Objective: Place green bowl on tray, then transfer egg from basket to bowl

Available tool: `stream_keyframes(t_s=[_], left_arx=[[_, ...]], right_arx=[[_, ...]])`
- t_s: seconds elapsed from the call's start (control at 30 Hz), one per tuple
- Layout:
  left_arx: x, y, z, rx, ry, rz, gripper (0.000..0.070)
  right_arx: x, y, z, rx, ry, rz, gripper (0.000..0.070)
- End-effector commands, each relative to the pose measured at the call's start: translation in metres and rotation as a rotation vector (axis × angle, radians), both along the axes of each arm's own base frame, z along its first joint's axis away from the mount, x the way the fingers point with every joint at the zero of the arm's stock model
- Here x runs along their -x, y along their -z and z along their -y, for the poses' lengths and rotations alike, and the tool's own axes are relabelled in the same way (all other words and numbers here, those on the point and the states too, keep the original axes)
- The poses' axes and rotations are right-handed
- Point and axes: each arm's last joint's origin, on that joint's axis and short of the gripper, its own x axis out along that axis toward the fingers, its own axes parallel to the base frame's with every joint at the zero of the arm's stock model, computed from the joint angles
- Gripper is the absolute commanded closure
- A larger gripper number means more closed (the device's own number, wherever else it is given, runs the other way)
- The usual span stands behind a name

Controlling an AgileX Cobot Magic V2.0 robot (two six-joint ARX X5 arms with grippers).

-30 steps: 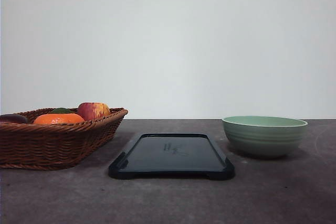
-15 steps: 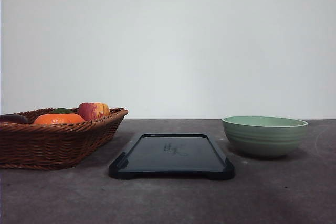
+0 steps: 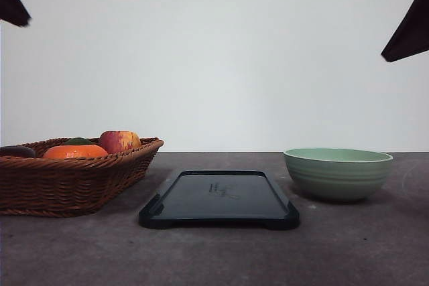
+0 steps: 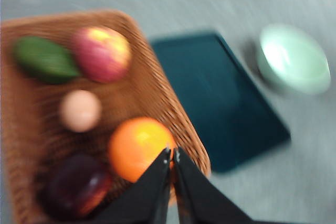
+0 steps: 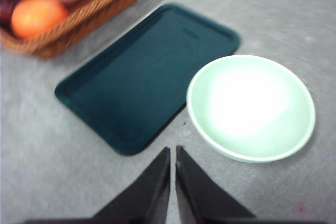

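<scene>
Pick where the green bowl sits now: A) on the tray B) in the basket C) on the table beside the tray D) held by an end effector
C: the green bowl rests on the table right of the tray, apart from it.

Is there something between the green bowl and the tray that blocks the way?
Nothing visible does. The green bowl stands on bare table beside the tray, and the tray's surface is free in the right wrist view.

The grey table (image 3: 221,259) bears three things — basket (image 3: 74,182), tray (image 3: 220,199), green bowl (image 3: 337,173).
</scene>
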Motion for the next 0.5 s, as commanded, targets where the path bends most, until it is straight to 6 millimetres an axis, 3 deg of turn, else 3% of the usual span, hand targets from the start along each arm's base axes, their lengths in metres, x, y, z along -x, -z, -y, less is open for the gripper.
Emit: stream_keyframes(t_s=[0.0, 0.07, 0.17, 0.2, 0.27, 0.37, 0.47], left_arx=[[-0.002, -0.004, 0.0048, -0.092, 0.11, 0.09, 0.0693], [-0.0035, -0.0036, 0.0094, -0.098, 0.14, 0.103, 0.0667], [-0.0047, -0.0044, 0.0128, -0.094, 0.155, 0.119, 0.049], [-0.0048, -0.0048, 0.0133, -0.092, 0.157, 0.123, 0.0402], [-0.0048, -0.0052, 0.0141, -0.091, 0.161, 0.128, 0.029], [-0.0048, -0.0052, 0.0143, -0.087, 0.158, 0.125, 0.0284], [-0.0048, -0.0052, 0.0143, -0.087, 0.158, 0.125, 0.0284]], right_arx=[[-0.0008, -0.0061, -0.0015, 0.028, -0.019, 0.044, 0.069], [-0.0006, -0.0061, -0.0018, 0.036, -0.017, 0.049, 0.0687], [-0.0007, -0.0062, -0.0018, 0.041, -0.02, 0.053, 0.0675], [-0.0007, -0.0062, -0.0018, 0.042, -0.019, 0.054, 0.063], [-0.0009, -0.0062, -0.0015, 0.048, -0.009, 0.056, 0.0492], [-0.0016, -0.0059, -0.0003, 0.075, 0.034, 0.064, 0.035], [-0.0021, -0.0059, 0.0004, 0.079, 0.066, 0.06, 0.0347]])
